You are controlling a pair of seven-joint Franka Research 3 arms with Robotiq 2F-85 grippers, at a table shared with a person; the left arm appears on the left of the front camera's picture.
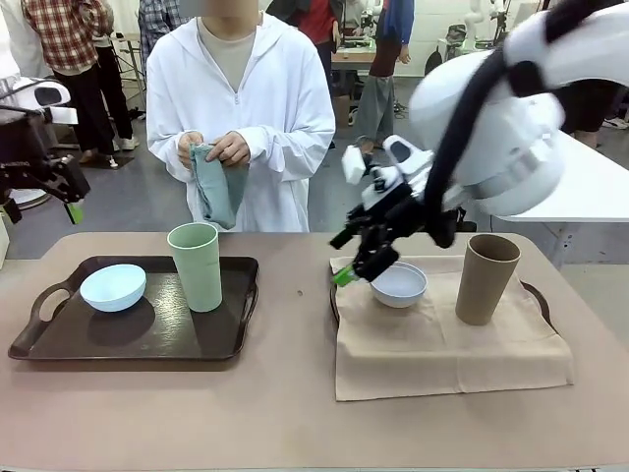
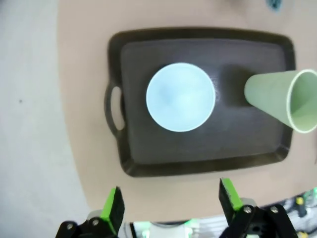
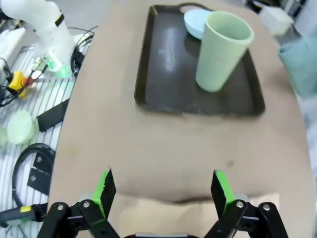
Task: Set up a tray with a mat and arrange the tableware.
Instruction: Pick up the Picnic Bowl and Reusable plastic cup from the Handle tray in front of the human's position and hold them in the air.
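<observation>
On the left, a dark tray (image 1: 59, 339) holds a light blue bowl (image 1: 113, 287) and a pale green tumbler (image 1: 196, 265). To the right, a tan mat (image 1: 442, 344) covers a second tray (image 1: 540, 296). A white bowl (image 1: 399, 284) and a tan-brown tumbler (image 1: 486, 278) stand on that mat. My right gripper (image 1: 356, 267) hangs open just left of the white bowl, holding nothing. My left gripper (image 1: 71, 205) is open, high off the table's left end. From there, the left gripper (image 2: 171, 204) looks down on the blue bowl (image 2: 181, 96) and green tumbler (image 2: 282, 99).
A person in a white hooded top stands at the far side, both hands on a teal cloth (image 1: 218, 184). Bare table lies between the two trays and along the front edge. In the right wrist view, the mat's edge (image 3: 188, 215) lies below the open fingers (image 3: 220, 188).
</observation>
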